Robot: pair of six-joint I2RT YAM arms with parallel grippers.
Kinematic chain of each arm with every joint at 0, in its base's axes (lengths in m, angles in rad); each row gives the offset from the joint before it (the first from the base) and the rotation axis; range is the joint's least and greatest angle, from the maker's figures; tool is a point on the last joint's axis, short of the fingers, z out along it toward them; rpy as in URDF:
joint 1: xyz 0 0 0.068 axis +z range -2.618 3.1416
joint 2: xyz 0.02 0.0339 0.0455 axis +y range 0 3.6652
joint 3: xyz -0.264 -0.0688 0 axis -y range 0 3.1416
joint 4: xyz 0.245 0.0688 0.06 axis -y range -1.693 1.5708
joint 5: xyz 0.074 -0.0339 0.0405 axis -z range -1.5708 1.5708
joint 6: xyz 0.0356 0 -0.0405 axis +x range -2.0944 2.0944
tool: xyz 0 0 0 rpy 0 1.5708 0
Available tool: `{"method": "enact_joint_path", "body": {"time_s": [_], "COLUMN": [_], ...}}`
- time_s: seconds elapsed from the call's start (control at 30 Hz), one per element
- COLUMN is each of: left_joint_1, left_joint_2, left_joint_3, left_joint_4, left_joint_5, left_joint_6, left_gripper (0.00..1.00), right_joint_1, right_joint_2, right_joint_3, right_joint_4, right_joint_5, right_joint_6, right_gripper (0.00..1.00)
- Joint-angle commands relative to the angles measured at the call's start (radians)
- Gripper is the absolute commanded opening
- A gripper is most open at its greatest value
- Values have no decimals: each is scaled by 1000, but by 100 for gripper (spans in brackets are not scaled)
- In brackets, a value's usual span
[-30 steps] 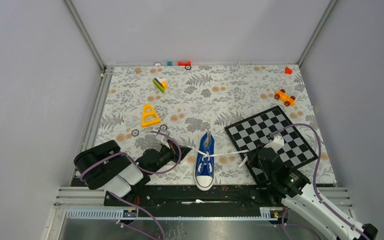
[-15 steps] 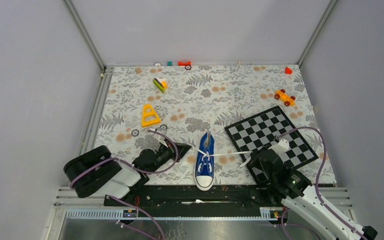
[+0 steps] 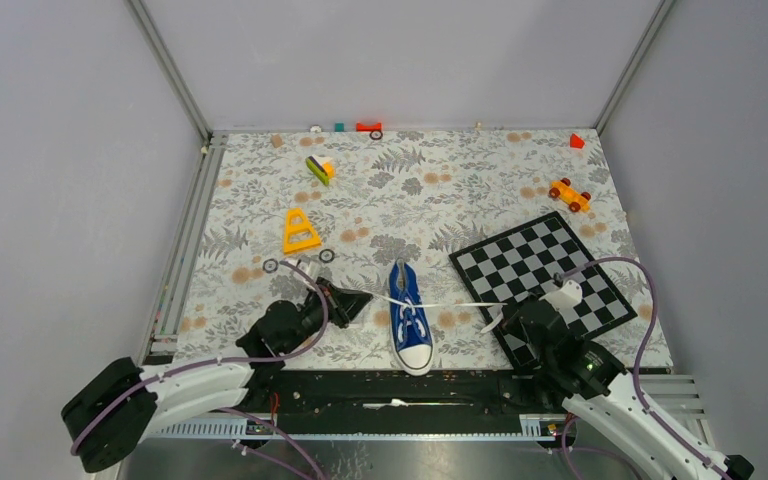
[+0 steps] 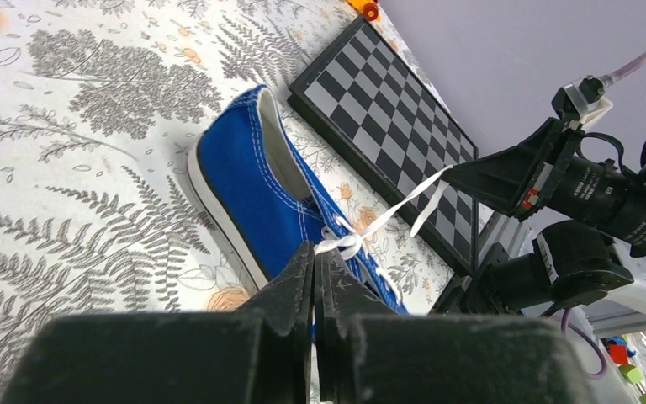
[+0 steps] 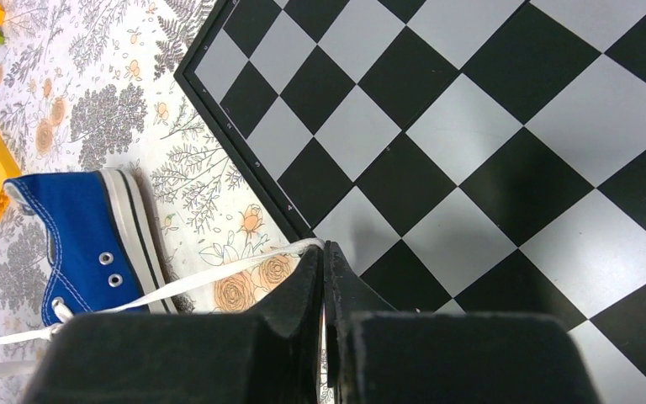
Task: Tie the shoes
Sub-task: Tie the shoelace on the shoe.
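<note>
Left gripper [image 3: 364, 299]: one, raised above the floral mat [image 3: 440, 190], fingers pinched tight on the lace, just left of the shoe.
Yellow triangle [image 3: 300, 232]: one, lying flat behind that gripper, apart from it.
Black rings [image 3: 270, 265]: three, two near the triangle and one at the far edge.
Sneaker [image 3: 411, 320]: one, blue, white toe cap at the near edge, sitting between the two grippers.
Lace [image 3: 460, 304]: white, stretched taut sideways from gripper to gripper.
Right gripper [image 3: 506, 315]: one, clamped closed on the lace's right end, over the chessboard's near-left edge.
Chessboard [image 3: 550, 262]: one, turned cornerwise, right of the sneaker.
Orange toy car [image 3: 569, 194]: one, beyond the board.
</note>
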Motion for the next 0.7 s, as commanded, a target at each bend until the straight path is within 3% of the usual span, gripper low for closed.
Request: {"method": "enact_joint_path", "body": {"time_s": [0.0,0.27,0.67], "left_joint_1": [4,3,3], "left_joint_2": [-68,176,675], "left_joint_3": [-193,-192,-192], "left_joint_4": [-126,57,516], "left_joint_5": [-93,-97,-104], "left_joint_6": [-13,-28,-105], "left_gripper": [0,0,0], "right_joint_1": [-6,-5,-24], "right_joint_2": [-1,5,25], "right_joint_3": [-17,-43,-25], "right_joint_4": [-24,-8,-1], "right_joint_5": [67,62,108], "right_joint_6": [64,83,58], "right_gripper": [0,0,0]}}
